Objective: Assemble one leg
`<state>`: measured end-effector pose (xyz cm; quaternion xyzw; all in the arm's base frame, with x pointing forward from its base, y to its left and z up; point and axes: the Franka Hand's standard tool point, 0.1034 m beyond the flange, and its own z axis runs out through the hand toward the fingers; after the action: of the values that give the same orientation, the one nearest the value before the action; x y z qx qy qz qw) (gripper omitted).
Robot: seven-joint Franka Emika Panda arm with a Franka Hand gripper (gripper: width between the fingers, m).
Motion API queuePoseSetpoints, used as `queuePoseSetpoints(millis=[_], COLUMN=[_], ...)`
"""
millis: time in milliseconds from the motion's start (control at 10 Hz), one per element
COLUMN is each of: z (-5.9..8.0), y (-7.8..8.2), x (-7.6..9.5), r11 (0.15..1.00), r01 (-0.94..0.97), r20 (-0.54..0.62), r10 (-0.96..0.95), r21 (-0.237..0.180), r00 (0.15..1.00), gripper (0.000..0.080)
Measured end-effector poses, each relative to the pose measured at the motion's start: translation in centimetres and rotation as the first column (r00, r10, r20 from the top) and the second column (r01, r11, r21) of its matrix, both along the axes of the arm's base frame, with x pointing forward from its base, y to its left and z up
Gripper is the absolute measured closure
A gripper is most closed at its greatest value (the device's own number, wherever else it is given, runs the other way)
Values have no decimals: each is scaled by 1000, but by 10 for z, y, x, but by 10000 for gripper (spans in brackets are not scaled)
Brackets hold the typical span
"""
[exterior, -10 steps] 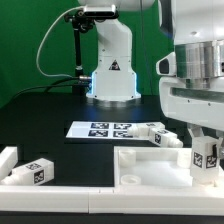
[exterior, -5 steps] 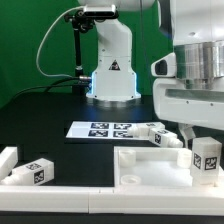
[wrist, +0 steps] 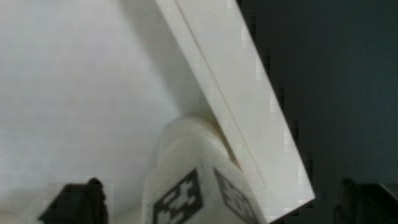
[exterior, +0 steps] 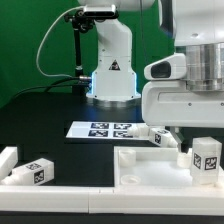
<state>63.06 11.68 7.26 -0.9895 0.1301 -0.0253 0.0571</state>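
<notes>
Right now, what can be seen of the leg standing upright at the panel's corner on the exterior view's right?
The leg is a small white square-sectioned post that looks like plastic, with a black-and-white square tag on its facing side. It stands upright at the corner of the white panel, on the exterior view's right. The gripper hangs above it, partly out of frame. In the wrist view the leg shows from above beside the panel's raised rim. Whether it is fixed in cannot be told.

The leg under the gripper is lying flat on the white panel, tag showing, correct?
Not flat: the exterior view shows that leg standing upright on the white panel, tag showing, with the gripper above it.
</notes>
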Motion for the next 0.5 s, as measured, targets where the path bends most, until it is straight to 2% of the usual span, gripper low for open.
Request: queuePoseSetpoints(millis=[100,200,400,500], z=[2,4,4,4], y=[-3,-5,-5,-5], x=[4,6,7,7], r11=[970,910,926,930], r01=[-239,-407,-369,-359], r20=[24,36,39,39], r10=[240,411,373,363], r21=[-52,-81,-77,-75], r00=[970,911,927,931], gripper=[150,150,150,263])
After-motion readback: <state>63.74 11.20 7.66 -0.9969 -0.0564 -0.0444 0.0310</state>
